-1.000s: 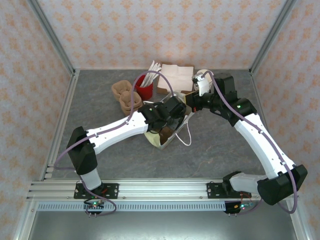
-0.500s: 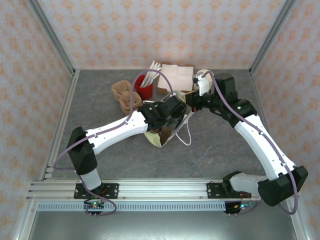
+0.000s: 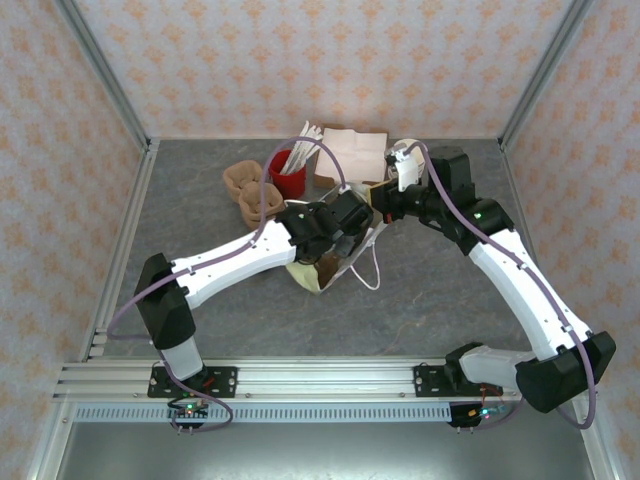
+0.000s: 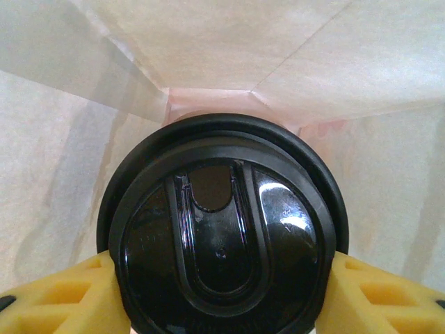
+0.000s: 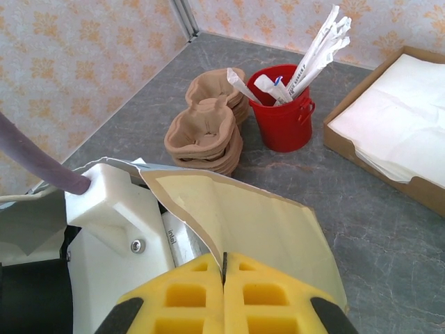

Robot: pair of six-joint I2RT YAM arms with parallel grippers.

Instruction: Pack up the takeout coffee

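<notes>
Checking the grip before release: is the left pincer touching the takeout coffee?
Touching. The left wrist view shows the left pincer with its yellow fingers pressed against both sides of the lidded takeout coffee, no gap, inside the paper bag.

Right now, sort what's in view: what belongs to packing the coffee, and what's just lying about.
In the job: takeout coffee, held by the left gripper inside the paper bag; right gripper, pinching the bag's edge.
Lying about: red pot of wrapped straws, stack of pulp cup carriers, box of napkins.
</notes>
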